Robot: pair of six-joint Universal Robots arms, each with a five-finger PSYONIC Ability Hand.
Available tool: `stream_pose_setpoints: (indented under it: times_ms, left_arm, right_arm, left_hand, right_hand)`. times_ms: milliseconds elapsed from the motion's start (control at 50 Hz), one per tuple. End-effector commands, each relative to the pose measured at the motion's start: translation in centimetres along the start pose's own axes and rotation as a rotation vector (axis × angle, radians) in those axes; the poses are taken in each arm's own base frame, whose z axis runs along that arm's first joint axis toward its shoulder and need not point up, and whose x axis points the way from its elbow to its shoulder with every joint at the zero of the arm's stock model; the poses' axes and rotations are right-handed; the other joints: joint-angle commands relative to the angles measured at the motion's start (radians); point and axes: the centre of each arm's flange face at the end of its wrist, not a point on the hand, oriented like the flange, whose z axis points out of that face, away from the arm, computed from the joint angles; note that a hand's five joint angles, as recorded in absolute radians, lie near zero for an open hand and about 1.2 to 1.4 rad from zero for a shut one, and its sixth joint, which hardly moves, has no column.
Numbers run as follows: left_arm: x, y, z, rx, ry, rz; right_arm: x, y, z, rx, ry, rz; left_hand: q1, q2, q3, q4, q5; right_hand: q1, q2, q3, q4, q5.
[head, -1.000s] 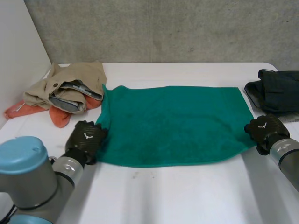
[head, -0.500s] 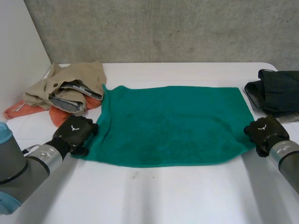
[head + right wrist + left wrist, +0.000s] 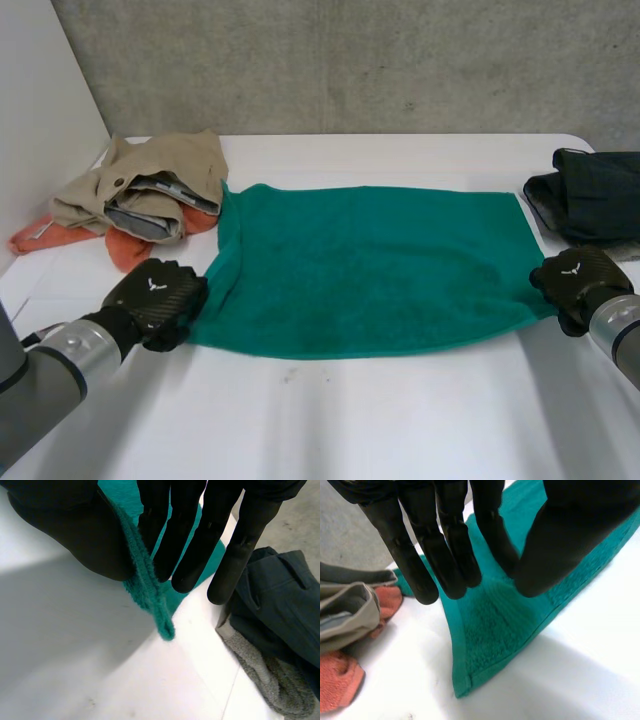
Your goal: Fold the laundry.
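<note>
A green towel lies spread flat in the middle of the white table. My left hand is at its near left corner. In the left wrist view the towel rises between the thumb and the straight fingers, which pinch it just inside the corner; the corner tip rests on the table. My right hand is at the near right corner. There the thumb and fingers pinch the towel's edge, and a short tip hangs below them.
A pile of beige trousers over an orange cloth sits at the back left, close to the towel's far left corner. A dark garment on a grey cloth lies at the back right, just beyond my right hand. A white wall bounds the left side.
My left hand slid left and its fingers closed on the towel's near left corner, dragging it outward. The right hand shifted slightly right, keeping its hold. The near edge is still bowed.
</note>
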Motion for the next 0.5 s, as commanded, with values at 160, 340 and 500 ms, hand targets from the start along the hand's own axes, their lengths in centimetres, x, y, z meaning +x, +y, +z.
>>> stream_pose_setpoints:
  times_ms: [160, 340, 500]
  left_arm:
    - [1.0, 1.7, 1.4, -0.004, 0.031, 0.008]
    - [0.6, 3.2, 3.9, -0.025, 0.040, 0.000]
    - [-0.2, 2.0, 3.3, -0.026, -0.034, 0.017]
  right_arm:
    - [-0.9, 0.3, -0.3, -0.020, -0.042, 0.005]
    - [-0.7, 0.5, -0.1, -0.017, -0.028, 0.006]
    - [-0.6, 0.4, -0.4, -0.028, -0.026, 0.001]
  left_hand:
    - [-0.245, -0.267, -0.286, -0.287, -0.272]
    - [0.016, -0.006, -0.025, -0.026, -0.011]
    - [0.471, 0.449, 0.430, 0.429, 0.444]
  right_hand:
    - [0.259, 0.209, 0.197, 0.195, 0.202]
    - [0.259, 0.209, 0.197, 0.195, 0.202]
    - [0.259, 0.209, 0.197, 0.195, 0.202]
